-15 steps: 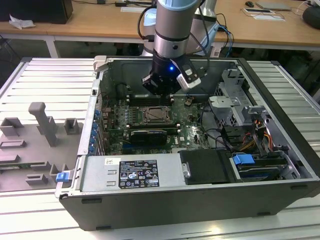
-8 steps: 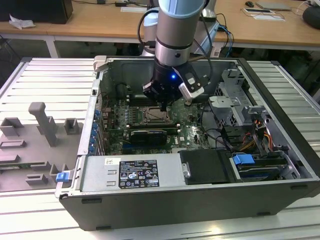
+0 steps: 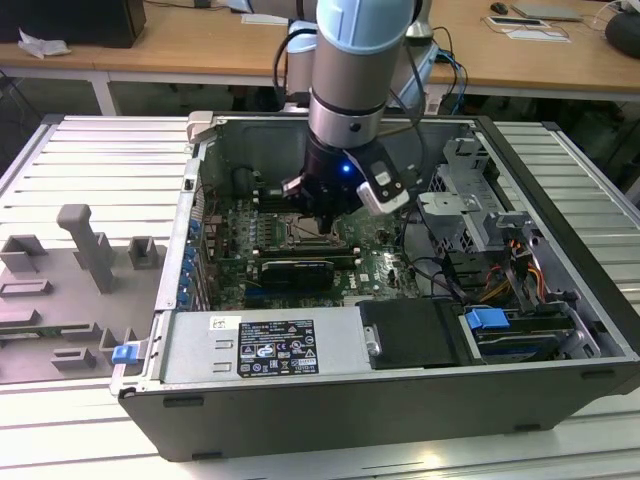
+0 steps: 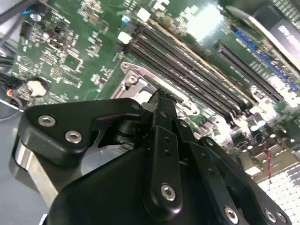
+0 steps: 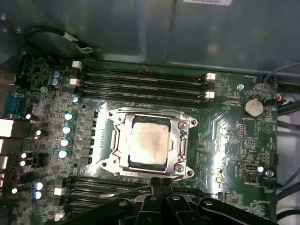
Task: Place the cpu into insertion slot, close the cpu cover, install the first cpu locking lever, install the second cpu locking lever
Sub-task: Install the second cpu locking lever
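The hand is low inside the open computer case, its dark fingers drawn close together with nothing seen between them; the tips sit at the edge of the insertion slot, and whether they touch the metal cannot be told.

The cpu lies flat in the slot, its pale square top facing up and its sides running parallel to the slot's rim. The cpu cover is folded down over it, the silver frame ringing the chip so that the top shows through the central window.

Room is tight. In the first wrist view, long black memory slots run parallel to one side of the socket, and a second bank lies along the opposite side, right by the fingertips. A row of small capacitors stands beside a third side, and a coin cell sits further off on the green board.

In the exterior view the arm comes down from above into the case, which rests on a ribbed metal surface; its bulk hides part of the socket there. In the second wrist view the hand's own body covers most of the slot. The locking levers are hard to make out.
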Motion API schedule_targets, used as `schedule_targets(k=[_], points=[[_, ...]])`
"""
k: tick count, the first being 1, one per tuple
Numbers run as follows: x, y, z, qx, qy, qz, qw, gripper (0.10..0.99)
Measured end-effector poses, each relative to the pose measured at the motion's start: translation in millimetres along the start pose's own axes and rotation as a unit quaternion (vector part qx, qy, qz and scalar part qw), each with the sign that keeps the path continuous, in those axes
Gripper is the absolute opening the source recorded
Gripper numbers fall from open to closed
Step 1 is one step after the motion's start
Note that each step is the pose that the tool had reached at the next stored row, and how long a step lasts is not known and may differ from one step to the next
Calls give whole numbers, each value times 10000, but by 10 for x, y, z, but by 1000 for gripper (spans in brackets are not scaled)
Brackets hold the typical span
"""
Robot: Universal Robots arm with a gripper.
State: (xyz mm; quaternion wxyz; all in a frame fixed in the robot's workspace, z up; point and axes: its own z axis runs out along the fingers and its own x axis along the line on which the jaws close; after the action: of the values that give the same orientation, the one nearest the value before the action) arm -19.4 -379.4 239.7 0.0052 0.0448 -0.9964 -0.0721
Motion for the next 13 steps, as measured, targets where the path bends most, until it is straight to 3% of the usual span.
schedule_targets(k=[7,9,13], points=[[250,-28,16,-49,-5,-1,10000,106],[338,-32,87,-60,-5,-3,10000,106],[393,-40,178,-67,-5,-7,10000,106]])
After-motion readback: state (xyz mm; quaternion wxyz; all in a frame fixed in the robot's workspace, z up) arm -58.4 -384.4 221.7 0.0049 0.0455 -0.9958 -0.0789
